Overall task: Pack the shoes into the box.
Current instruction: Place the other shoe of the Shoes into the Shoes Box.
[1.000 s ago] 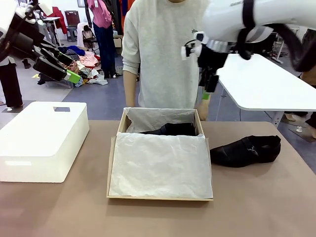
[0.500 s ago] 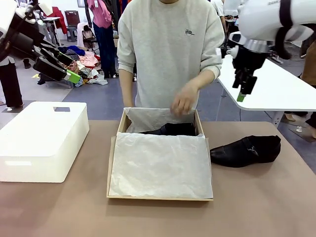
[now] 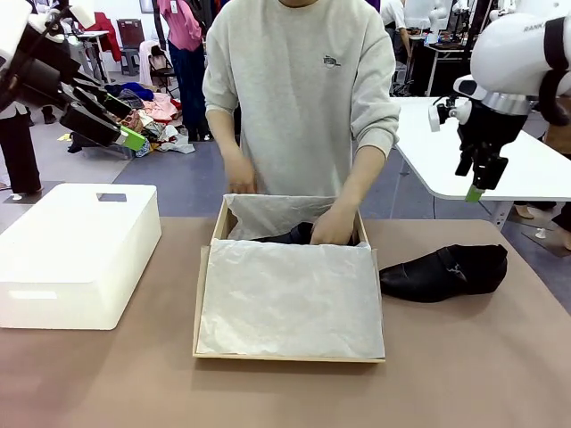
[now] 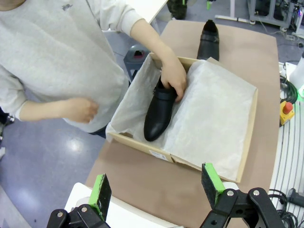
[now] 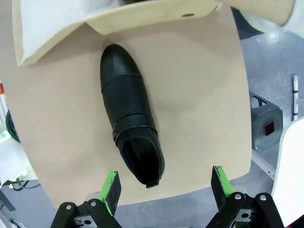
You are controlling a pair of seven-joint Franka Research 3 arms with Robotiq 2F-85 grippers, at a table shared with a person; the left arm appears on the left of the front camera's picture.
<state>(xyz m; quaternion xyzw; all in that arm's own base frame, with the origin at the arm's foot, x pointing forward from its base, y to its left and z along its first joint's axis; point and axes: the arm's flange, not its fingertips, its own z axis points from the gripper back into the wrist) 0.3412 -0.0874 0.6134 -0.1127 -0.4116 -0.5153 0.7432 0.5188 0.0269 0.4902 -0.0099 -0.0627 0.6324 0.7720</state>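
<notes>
Though half hidden frontally, boxed shoe (image 4: 156, 114) entire from left wrist

White bin (image 3: 76, 254) (robot's left), brown table (image 3: 464, 374)

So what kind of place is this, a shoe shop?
Probably a robot lab or workshop, not a shop. The right gripper hangs in the air beside a person whose hand rests on a shoe in the box, and clothes lie heaped on the floor behind.
</notes>
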